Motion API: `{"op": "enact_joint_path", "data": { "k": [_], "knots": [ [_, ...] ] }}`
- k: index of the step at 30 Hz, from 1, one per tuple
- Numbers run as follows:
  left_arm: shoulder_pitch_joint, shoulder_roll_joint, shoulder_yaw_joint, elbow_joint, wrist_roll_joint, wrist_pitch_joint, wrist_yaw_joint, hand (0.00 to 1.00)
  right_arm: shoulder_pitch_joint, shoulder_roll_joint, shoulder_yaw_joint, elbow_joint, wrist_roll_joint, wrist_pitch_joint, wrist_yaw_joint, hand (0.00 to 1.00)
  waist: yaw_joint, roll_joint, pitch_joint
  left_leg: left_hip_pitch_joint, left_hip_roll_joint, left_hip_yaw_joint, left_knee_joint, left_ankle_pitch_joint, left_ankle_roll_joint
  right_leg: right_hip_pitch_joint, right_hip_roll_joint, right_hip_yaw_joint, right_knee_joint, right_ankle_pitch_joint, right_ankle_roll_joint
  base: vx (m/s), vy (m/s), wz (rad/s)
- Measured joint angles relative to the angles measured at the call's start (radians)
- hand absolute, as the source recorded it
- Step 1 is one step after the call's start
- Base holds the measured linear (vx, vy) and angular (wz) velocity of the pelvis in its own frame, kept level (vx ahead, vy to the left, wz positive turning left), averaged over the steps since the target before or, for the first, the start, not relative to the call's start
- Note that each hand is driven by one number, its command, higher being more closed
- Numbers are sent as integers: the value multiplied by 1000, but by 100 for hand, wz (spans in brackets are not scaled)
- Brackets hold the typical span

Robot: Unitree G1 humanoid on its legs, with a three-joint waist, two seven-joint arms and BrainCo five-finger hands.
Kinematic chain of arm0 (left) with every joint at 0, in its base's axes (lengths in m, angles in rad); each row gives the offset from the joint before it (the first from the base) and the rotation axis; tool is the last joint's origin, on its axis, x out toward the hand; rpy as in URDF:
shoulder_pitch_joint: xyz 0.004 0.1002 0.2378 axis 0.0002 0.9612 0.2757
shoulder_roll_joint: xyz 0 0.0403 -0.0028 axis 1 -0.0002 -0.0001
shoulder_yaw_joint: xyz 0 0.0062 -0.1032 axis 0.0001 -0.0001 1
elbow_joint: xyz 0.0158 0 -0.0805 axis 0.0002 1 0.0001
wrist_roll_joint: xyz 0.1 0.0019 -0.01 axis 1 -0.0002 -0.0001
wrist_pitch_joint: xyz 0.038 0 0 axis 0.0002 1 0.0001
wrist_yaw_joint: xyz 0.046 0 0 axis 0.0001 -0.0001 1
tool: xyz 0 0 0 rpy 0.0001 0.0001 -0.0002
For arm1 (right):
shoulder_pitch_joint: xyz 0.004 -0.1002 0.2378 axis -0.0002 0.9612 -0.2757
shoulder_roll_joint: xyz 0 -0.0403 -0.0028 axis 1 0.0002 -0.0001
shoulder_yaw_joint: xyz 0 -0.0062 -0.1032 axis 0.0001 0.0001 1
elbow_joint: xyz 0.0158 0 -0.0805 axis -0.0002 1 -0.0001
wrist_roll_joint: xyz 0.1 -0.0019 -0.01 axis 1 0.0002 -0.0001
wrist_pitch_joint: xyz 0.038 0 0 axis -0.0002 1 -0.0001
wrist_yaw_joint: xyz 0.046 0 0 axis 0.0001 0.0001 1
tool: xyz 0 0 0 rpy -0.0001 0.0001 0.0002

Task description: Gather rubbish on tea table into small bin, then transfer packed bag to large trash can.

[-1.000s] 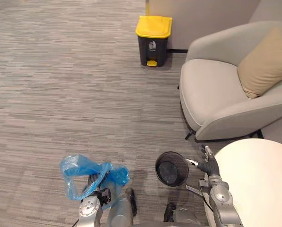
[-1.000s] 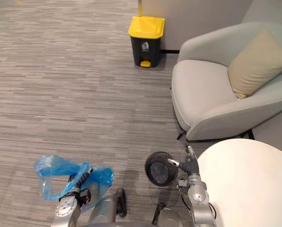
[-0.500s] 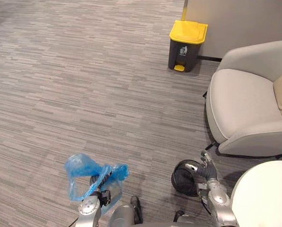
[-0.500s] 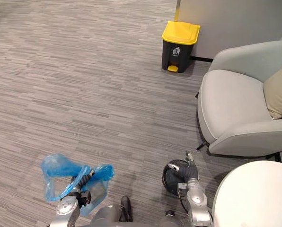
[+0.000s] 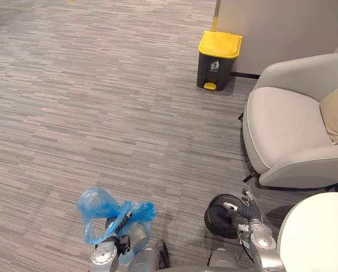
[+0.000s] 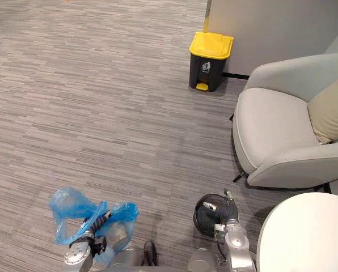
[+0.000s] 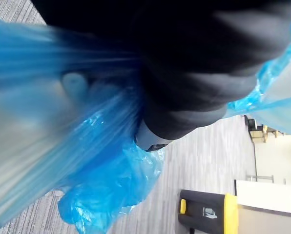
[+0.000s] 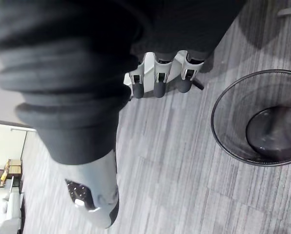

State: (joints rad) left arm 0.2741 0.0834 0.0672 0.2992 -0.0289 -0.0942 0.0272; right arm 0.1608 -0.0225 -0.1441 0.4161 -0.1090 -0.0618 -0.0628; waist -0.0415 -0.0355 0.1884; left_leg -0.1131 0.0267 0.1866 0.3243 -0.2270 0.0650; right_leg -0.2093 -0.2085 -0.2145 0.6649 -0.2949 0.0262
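Head pair: looking steeply down from height at the carpet, both eyes sharing the yellow-lidded trash can and armchair, slightly offset.
Left wrist: pressing close against the blue bag, glimpsing the same can.
Right wrist: peering past the right hand down into the mesh bin.

Not much to read in this one

The only marking I can spot is a little white symbol on the dark front of the yellow-lidded trash can. It's too small to make out what it shows. Same deal in the left wrist view. No legible words or numbers anywhere.
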Motion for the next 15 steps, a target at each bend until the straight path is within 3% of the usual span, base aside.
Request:
{"op": "enact_joint_path", "data": {
  "k": [2,4,5,6,7,8,10,12,15],
  "knots": [
    [-18,3,-29,-2,0,5,0,100,5,2,-2,-13,1,-2,-1,0,-10,3,2,13,7,-33,1,-18,-12,-79,64,-1,-1,-17,7,165,-115,34],
    [-31,10,-44,-3,0,4,-1,100,15,2,-4,-15,1,-1,-3,0,-31,-4,-2,23,5,-63,12,-39,-37,-107,88,4,-63,-10,4,251,-179,71],
    [-38,11,-58,-7,1,4,-1,100,34,1,-5,-36,1,-2,-3,0,-33,-25,-12,20,-4,-87,57,-79,-55,-95,85,0,-134,67,-37,326,-237,71],
    [-43,0,-61,-2,1,7,-1,100,40,-7,-8,-40,2,-2,-3,0,-34,-5,-8,21,11,-104,85,-102,-70,-77,94,-19,-122,53,-49,359,-208,40],
    [-34,-17,-65,-8,1,9,-3,100,56,-14,-16,-56,2,-1,-3,0,-29,31,-18,37,50,-104,113,-127,-96,-49,124,-41,-135,31,-59,339,-156,14],
    [-28,-23,-60,-17,1,8,-3,100,66,-14,-16,-68,2,-1,-2,0,-27,47,-23,41,70,-96,131,-132,-107,-34,138,-50,-143,24,-67,438,-191,5],
    [-27,-44,-44,-24,0,9,-2,100,70,-7,-15,-125,2,0,-2,0,-27,76,-19,22,159,-25,312,-111,-137,77,204,-63,-227,22,-85,430,-183,-1],
    [-5,-54,-36,-56,0,9,-5,100,72,7,1,-187,4,-3,-4,0,-9,64,-21,-28,230,37,545,-98,-137,199,244,-18,-318,18,-100,487,-97,-48],
    [-3,-74,-25,-77,-1,8,-6,100,48,5,-5,-209,3,-9,-12,0,14,49,-30,-146,244,79,617,-119,-102,274,241,64,-396,18,-100,388,9,-69]
  ]
}}
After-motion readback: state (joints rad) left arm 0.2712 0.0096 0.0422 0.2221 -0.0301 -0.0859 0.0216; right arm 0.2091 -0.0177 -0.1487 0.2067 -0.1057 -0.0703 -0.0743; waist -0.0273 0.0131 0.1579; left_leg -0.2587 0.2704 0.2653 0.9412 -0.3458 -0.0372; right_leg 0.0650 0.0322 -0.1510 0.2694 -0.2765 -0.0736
